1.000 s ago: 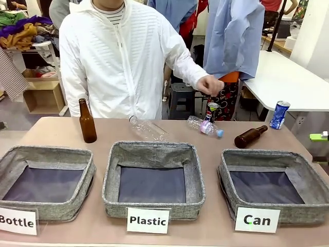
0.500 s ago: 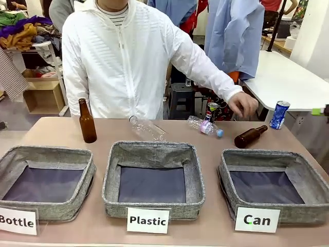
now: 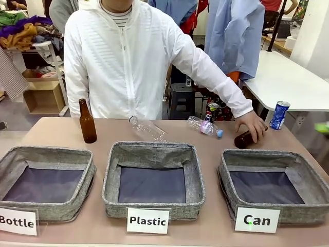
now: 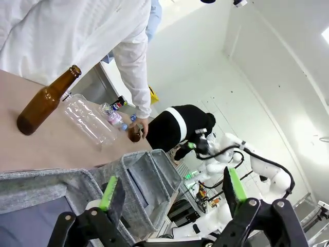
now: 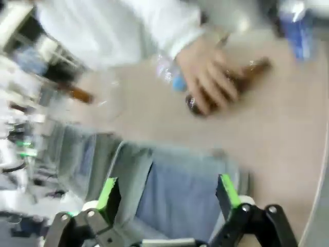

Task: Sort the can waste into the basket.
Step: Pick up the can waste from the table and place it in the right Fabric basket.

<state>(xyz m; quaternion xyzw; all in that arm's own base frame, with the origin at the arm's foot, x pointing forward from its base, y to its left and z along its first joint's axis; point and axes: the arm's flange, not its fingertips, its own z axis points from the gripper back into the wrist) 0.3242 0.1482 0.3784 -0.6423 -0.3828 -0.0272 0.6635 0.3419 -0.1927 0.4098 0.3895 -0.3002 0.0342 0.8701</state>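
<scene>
Since a second ago the person's hand (image 3: 253,125) has dropped from chest height and swung right. It now rests on the lying bottle (image 3: 242,139) in the right half of the front view. From left to right along the far side of the table stand or lie an upright bottle (image 3: 87,121), a clear plastic bottle (image 3: 148,128), a smaller plastic bottle (image 3: 204,126), and the dark can (image 3: 212,109) just behind it. Next comes the covered lying bottle, then the blue can (image 3: 279,114) standing at the far right. Both cans are outside the basket (image 3: 267,153) at lower right, which holds nothing. In the left wrist view the left gripper (image 4: 172,189) is spread wide with nothing between its pads. The right wrist view is blurred, but there the right gripper (image 5: 168,193) is likewise wide and empty above the basket, with the hand beyond it. The sorting seems not yet begun, and this looks like the approach. The next move probably calls for the right arm to reach past the basket to the blue can, clear of the person's hand, and close round its body.
</scene>
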